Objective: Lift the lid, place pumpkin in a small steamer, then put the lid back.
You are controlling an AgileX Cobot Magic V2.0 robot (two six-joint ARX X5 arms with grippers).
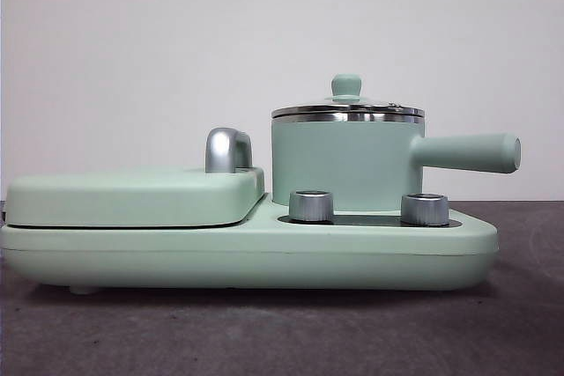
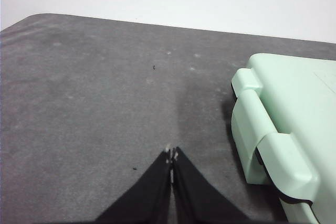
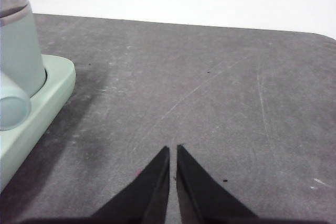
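Lid: round clear glass lid (image 1: 347,109) with mint-green knob, seated on mint-green cylindrical small steamer (image 1: 344,165), centre-right of front view
Pumpkin: not visible
Left gripper (image 2: 171,153): pressed together, over bare table
Right gripper (image 3: 173,150): nearly closed, beside steamer
Advice: spread jaws, descend centred on the knob

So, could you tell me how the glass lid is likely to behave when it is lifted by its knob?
The lid looks rigid, glass with a steel rim, so probably fragile if dropped. Its small rounded knob looks smooth, so it might slip in a tool. Held off-centre, the disc could tilt and scrape the small steamer.
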